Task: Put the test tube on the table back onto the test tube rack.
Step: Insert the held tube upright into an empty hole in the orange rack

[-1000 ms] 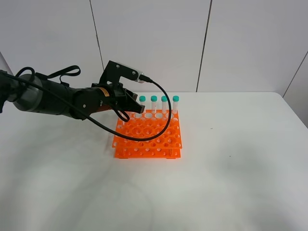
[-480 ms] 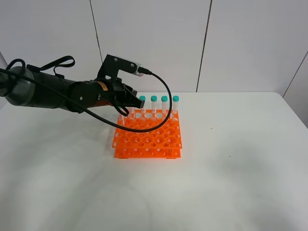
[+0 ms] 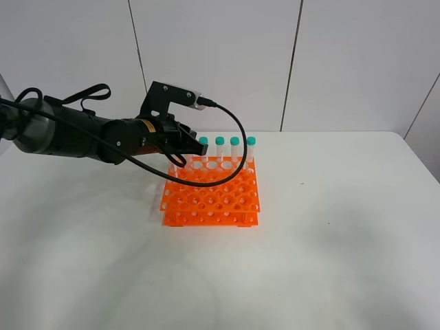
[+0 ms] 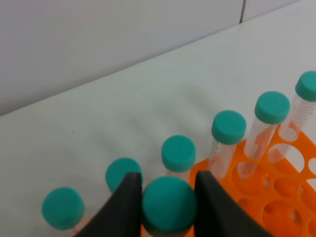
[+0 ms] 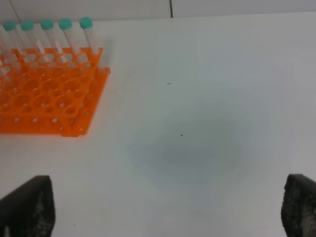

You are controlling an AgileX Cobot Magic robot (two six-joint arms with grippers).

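The orange test tube rack [image 3: 213,196] stands on the white table [image 3: 330,240]. Several teal-capped tubes stand in its back row [image 3: 235,147]. My left gripper [image 3: 181,148] hangs over the rack's back left corner. In the left wrist view its dark fingers [image 4: 121,212] are shut on the teal cap of the test tube [image 4: 169,204], held upright just in front of the back row [image 4: 228,127]. The tube's lower end is hidden. My right gripper [image 5: 163,210] is open and empty over bare table, right of the rack [image 5: 44,98]; it is out of the exterior view.
The left arm's black cable [image 3: 234,155] loops over the rack's back rows. A white panelled wall [image 3: 220,62] rises behind the table. The table's right side [image 5: 197,148] is bare white surface.
My left arm has stayed almost still over the rack's back left corner. The rack and the standing tubes have not moved.
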